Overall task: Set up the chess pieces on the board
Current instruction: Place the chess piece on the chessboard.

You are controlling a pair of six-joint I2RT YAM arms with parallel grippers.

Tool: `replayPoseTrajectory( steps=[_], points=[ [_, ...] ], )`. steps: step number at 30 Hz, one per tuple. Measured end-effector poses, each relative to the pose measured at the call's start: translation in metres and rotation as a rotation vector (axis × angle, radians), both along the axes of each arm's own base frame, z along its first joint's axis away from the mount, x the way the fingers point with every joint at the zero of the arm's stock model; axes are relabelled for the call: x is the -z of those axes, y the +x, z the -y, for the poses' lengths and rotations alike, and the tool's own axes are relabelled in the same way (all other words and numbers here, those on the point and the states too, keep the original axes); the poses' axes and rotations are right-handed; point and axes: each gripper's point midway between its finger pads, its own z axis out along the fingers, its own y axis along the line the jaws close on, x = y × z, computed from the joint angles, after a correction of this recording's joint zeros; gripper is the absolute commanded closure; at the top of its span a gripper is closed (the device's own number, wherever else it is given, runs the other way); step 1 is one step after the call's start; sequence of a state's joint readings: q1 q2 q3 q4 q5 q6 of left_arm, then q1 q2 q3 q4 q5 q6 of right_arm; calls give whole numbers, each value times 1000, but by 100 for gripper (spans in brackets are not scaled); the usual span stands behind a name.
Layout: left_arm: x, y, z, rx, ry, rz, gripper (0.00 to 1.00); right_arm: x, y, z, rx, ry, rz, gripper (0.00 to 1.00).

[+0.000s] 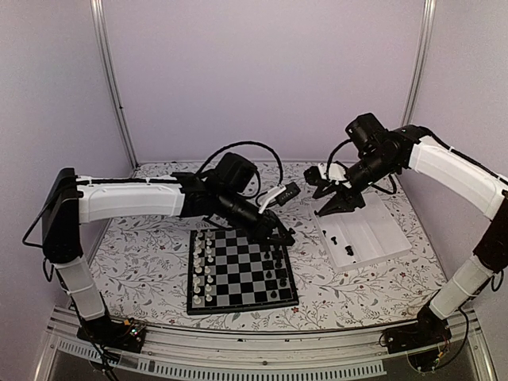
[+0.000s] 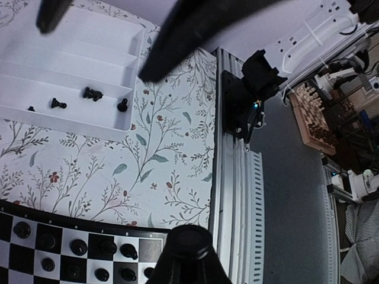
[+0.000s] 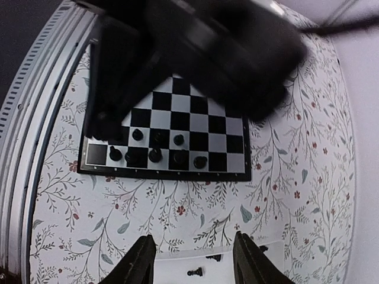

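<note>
Pickup from tray: right claw (image 3: pixel 194 238) spread, holding nothing.
Black pieces (image 3: pixel 192 271) lie in the tray (image 3: pixel 177 277) well below my fingertips. I judge it best to drop straight over one, straddle it and close gently. Left claw (image 1: pixel 280 236) is clenched above the board (image 1: pixel 238 305); whether it pinches a piece I cannot tell.

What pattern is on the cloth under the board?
White cloth with grey-green leafy vines and small red flowers; clearest in the left wrist view.
</note>
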State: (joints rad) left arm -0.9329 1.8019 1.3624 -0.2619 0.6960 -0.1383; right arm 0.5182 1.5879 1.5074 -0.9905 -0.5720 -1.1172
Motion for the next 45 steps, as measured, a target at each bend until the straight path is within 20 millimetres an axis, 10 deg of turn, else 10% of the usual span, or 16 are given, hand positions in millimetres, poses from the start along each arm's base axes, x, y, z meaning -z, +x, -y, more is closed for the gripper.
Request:
replayPoseTrajectory(
  steps=[4,20,45],
  points=[
    [-7,-5,7,41,-17,-41,91,-11,-44,-27,-140,-63,127,54],
    [-18,-14,14,94,-43,-149,90,8,-74,-45,-201,-265,284,58],
    [6,-24,13,124,20,-281,81,28,-92,-61,-231,-361,419,90]
  ],
)
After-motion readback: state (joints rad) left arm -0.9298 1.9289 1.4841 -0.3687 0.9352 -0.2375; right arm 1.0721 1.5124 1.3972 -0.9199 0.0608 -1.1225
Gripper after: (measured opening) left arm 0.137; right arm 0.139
